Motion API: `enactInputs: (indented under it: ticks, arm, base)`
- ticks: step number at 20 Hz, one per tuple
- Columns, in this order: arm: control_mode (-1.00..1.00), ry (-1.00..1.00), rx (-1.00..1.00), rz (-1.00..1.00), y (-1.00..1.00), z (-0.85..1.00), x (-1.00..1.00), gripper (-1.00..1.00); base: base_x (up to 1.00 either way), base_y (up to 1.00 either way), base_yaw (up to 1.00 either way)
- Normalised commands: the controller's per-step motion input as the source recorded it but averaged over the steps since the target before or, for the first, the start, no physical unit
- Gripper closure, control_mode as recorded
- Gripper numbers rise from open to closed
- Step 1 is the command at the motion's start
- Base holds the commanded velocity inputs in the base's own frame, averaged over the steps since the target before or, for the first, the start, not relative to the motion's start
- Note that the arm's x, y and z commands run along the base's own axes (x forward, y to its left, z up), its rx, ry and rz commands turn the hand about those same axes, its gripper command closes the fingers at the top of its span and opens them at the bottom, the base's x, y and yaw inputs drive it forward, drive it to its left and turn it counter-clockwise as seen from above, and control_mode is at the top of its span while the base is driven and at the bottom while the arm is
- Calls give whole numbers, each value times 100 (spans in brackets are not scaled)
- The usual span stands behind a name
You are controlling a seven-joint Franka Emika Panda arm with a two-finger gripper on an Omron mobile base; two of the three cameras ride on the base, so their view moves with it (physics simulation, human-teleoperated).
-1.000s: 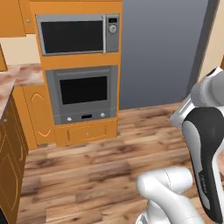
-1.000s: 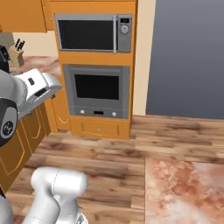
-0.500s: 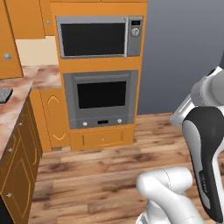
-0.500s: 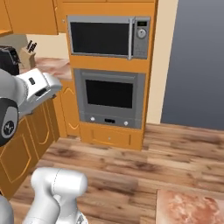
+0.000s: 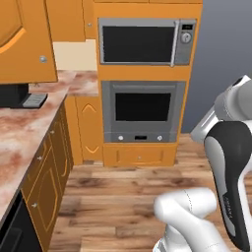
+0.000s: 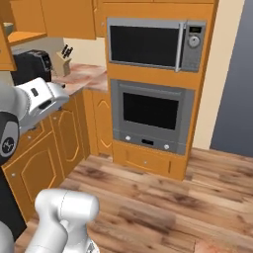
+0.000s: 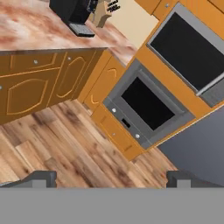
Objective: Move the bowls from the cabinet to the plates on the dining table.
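Observation:
The cabinet's arched-panel door with a silver knob fills the upper left of the left base view. In the right base view the cabinet stands open, with its orange shelf showing. An olive sliver sits at the shelf's left end; I cannot tell if it is one of the bowls. My gripper is open, its two fingertips far apart with nothing between them, hanging over the wood floor well short of the cabinet. A small corner of the dining table shows at the bottom edge. The plates are out of view.
A reddish marbled counter with orange doors below runs along the left. On it stand a black coffee machine and a knife block. Straight ahead is a tall orange unit with a microwave over an oven. Wood floor lies between.
The whole picture has slid right as the base turns left. The oven unit has come nearer and the counter and wall cabinet have come into view. The gripper stays open.

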Motion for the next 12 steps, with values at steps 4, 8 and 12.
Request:
enactInputs:
  ticks: [4,8,12]
  arm:
    - [100,0,0,0,0,0,0,-100]
    - [100,0,0,0,0,0,0,-100]
    - [100,0,0,0,0,0,0,-100]
  base:
    - [48,12,31]
    - [53,4,30]
    - [57,2,29]
